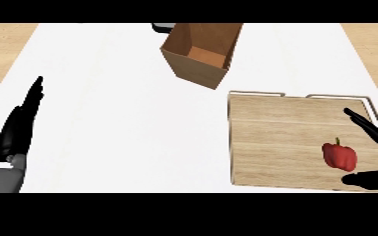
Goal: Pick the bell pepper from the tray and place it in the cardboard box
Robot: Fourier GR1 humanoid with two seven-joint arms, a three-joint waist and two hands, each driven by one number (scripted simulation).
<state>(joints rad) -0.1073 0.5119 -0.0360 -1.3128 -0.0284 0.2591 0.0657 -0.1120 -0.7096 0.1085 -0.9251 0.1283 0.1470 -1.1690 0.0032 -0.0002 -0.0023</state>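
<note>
head view, early stage of the task: the red bell pepper (339,156) lies on the wooden tray (280,140) in the lower right of the frame, near the tray's right side, and has not yet been lifted. the right hand (362,122) enters at the right edge of the frame and brackets the pepper without touching it: its fingers (359,120) show as a dark shape just above and to the right of the pepper, its thumb (360,180) as a dark shape just below it, so the hand stands wide apart with the pepper in the gap and nothing held. the closing of the hand, the lift, the carry and the release all appear to remain. the cardboard box (201,54) stands in the upper centre of the frame, well apart from the tray, its mouth open toward the viewer and its brown floor visible; nothing shows inside it. the white tabletop (111,105) lies between box and tray. the route from tray to box runs up and to the left; the tray's two thin wire handles (257,93) rise along its upper edge, and the near wall of the box must also be cleared, so both may call for height on the carry. a small dark object (162,27) shows behind the box at its upper left, too hidden to name. the left hand (22,122) rests at the left edge of the frame, fingers straight and pointing up, holding nothing.
</note>
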